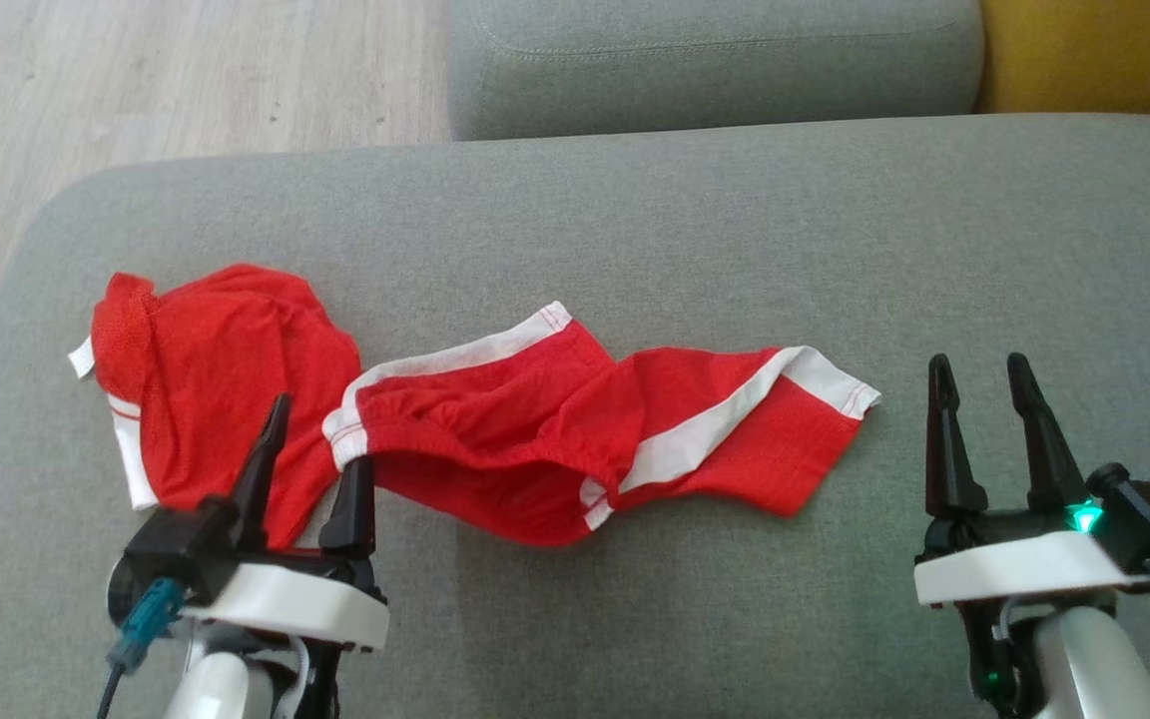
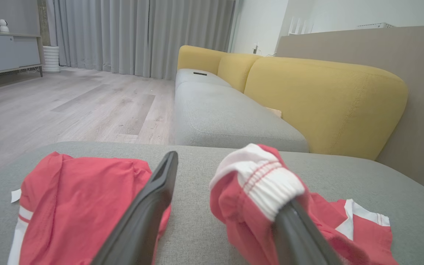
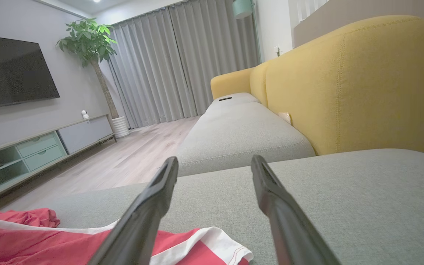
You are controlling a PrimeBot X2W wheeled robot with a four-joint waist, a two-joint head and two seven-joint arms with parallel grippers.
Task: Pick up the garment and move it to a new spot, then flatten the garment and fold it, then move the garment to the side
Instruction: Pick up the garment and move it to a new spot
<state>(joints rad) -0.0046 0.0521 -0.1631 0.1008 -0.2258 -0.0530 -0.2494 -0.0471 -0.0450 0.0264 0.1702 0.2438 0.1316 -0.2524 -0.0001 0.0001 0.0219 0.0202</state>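
On the grey seat cushion point(image 1: 695, 220) the red garment point(image 1: 535, 429) lies spread left to right, unfolded and creased, twisted near its middle. White trim runs along its edges. To its left a separate red garment is bunched into a rounded heap; its right portion lies flatter and ends in a white hem point(image 1: 835, 384).

Left pincer point(image 1: 320, 434): positioned low over the near edge of the garment, at the gap between the two red garments. Jaws stand wide apart and nothing is clamped between them. In the left wrist view, the white elastic waistband point(image 2: 267, 184) is gathered over the tip of the right-hand finger, and that tip is hidden by cloth. It appears to be draped on the finger, though whether the tip sits inside the band or only beneath it cannot be told. The other finger point(image 2: 153, 206) lies over the edge of the left red garment.

Right pincer point(image 1: 979, 361): over bare cushion, just beside the hem and clear of it. Jaws wide apart, holding nothing.

Beyond the cushion is a second grey seat point(image 1: 715, 60) with a yellow backrest point(image 3: 348, 84). A pale wood floor point(image 1: 136, 80) lies to the left.
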